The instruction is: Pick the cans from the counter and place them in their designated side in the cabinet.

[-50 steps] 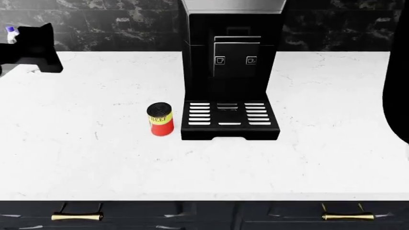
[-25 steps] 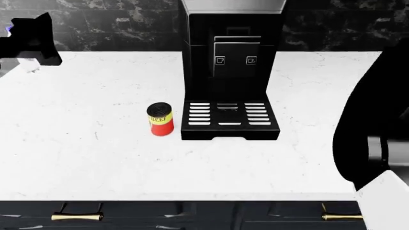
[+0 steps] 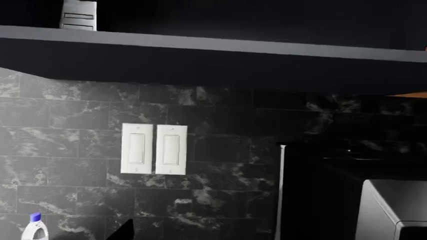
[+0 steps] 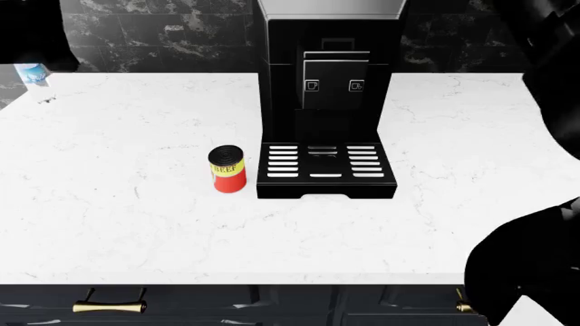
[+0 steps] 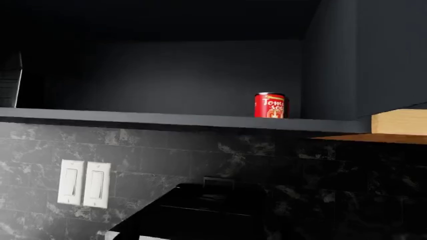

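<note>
The beef can (image 4: 227,170) is standing on the worktop (image 4: 118,204) just beside my landmark, the coffee machine (image 4: 327,102); the red can (image 5: 270,105) is sitting on the cabinet shelf (image 5: 167,119). I cannot tell either claw's state.

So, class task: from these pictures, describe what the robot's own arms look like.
Little shows. In the head view the right arm is a bulky, rounded, matte black shape with no visible markings or cables; another black part of it crosses the upper corner on the same side. The left arm is a flat black mass at the far corner. Neither pincer can be made out in any view.
</note>
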